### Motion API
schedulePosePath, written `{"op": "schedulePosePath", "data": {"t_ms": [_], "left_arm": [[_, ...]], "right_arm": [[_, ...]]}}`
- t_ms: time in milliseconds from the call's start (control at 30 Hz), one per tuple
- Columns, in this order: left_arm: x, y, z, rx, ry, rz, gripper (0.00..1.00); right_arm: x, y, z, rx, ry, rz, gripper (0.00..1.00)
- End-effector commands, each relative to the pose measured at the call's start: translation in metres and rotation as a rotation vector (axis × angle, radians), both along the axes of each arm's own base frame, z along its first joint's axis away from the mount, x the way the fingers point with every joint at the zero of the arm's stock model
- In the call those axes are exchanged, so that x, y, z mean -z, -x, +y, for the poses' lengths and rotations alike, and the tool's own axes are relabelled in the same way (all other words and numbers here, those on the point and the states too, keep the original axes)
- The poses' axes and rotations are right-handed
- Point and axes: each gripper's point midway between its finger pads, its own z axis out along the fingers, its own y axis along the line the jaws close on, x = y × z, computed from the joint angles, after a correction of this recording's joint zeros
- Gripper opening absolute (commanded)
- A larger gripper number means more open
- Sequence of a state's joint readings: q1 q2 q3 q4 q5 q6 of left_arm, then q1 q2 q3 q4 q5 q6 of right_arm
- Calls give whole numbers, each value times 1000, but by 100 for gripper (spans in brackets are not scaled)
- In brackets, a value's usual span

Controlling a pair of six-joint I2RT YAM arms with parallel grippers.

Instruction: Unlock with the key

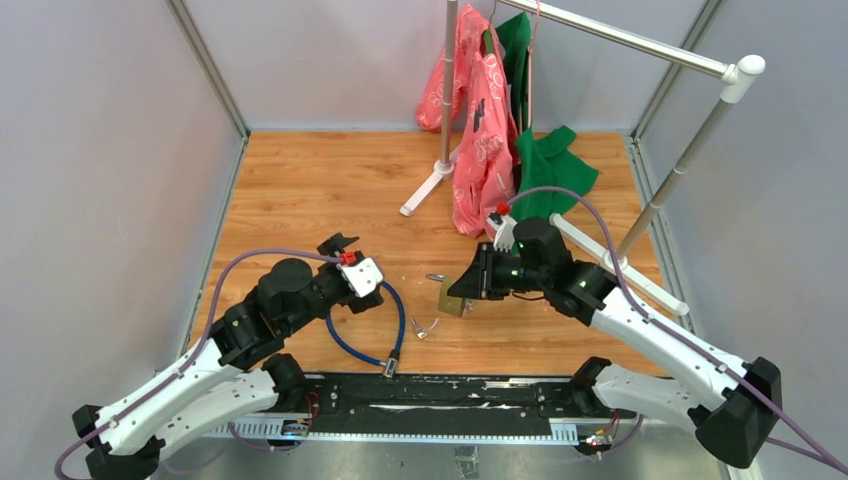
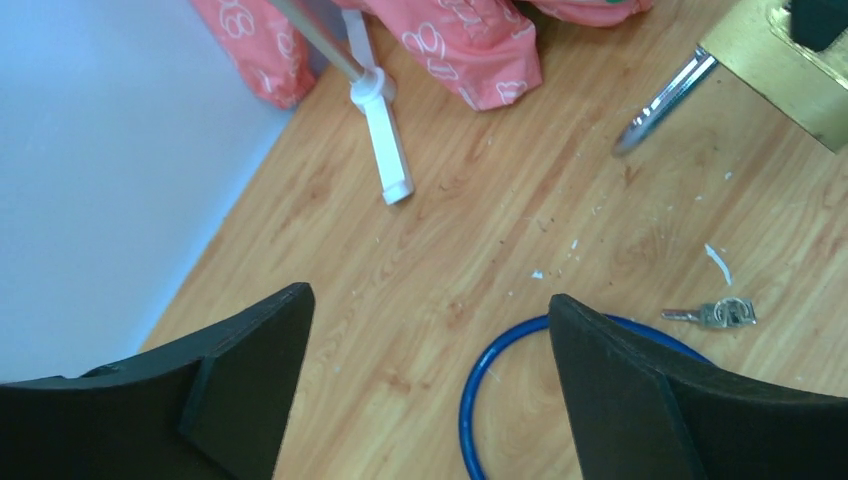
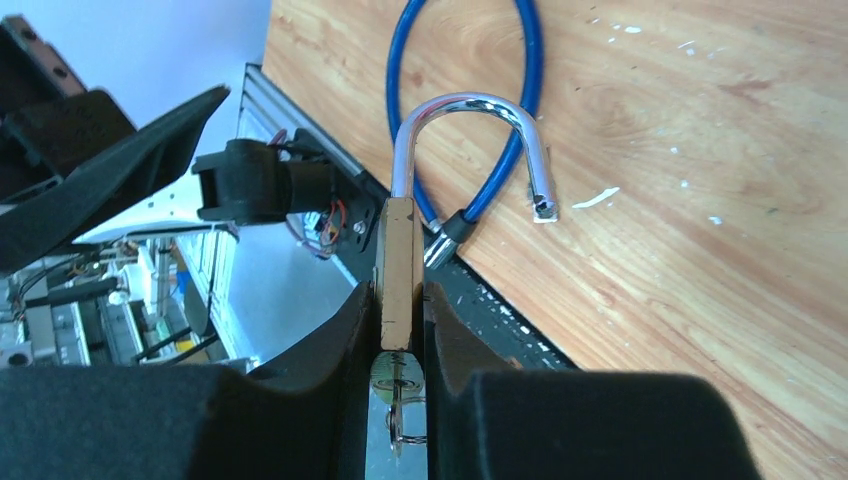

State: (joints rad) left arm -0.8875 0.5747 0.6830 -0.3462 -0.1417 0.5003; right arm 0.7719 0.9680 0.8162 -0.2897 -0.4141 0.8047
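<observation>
My right gripper [image 1: 468,286] is shut on a brass padlock [image 1: 454,298], lifted well above the wooden floor. In the right wrist view the padlock body [image 3: 398,262] is pinched edge-on between the fingers [image 3: 340,340]. Its chrome shackle [image 3: 468,108] is swung open with one end free. A key [image 3: 398,384] on a ring sits in the lock's base. Loose keys [image 1: 425,327] lie on the wood, also seen in the left wrist view [image 2: 716,313]. My left gripper [image 1: 345,250] is open and empty [image 2: 428,300], above the blue cable loop [image 2: 497,380].
The blue cable [image 1: 392,335] curls between the arms, near the black rail [image 1: 450,392] at the near edge. A clothes rack [image 1: 450,90] with pink bags [image 1: 478,150] and green cloth [image 1: 550,165] stands behind, white feet [image 2: 385,150] on the wood. Grey walls enclose both sides.
</observation>
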Motion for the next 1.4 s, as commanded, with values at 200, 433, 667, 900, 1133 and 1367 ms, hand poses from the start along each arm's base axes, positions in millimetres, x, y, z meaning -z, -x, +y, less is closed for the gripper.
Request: {"op": "schedulePosePath", "data": {"t_ms": [200,433,667,900,1133,1367], "left_arm": [[4,13,18,-141,141,199,100],[20,18,20,-177,161,283,100],[35,21,20,-193,188,326,100],[30,20,25,-229,221,328,100],[37,21,26,-250,253,347,100],[33,23,30,-263,297,347,100]], "right_arm": [[-10,-60,-3,114,27,-92,0],[4,-95,15,95,74,-156,0],[20,-134,21,131,171,-212,0],[46,-157,38,137,174,-214,0],[77,-172,60,106,157,-176,0],[104,-170,63,105,170,-151,0]]}}
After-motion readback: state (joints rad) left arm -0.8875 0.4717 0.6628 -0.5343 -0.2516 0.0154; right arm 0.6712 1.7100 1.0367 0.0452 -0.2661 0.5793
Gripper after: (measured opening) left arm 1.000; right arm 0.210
